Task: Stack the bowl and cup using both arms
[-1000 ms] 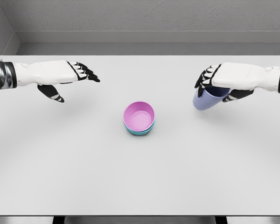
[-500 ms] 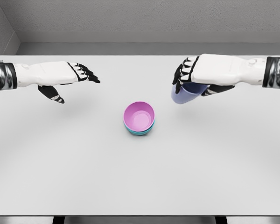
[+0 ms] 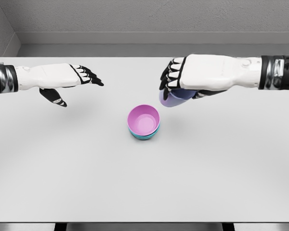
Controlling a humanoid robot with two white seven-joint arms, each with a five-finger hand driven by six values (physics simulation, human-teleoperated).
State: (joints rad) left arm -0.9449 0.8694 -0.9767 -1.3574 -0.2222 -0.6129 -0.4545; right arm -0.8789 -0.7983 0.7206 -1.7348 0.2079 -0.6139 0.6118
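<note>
Right hand (image 3: 183,84) is gripping a lilac plastic cup (image 3: 173,97) above the counter (image 3: 86,168), near a pink bowl (image 3: 143,119) nested in a teal bowl (image 3: 143,136), while the left hand (image 3: 70,82) is hovering open.

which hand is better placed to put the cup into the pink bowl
Right. The right hand already grips the purple cup just up and right of the pink bowl. The left hand is open, holds nothing and hovers far off to the left.

Bare table (image 3: 77,168) all around stacked bowls (image 3: 143,121); left hand (image 3: 70,79) well aside.
</note>
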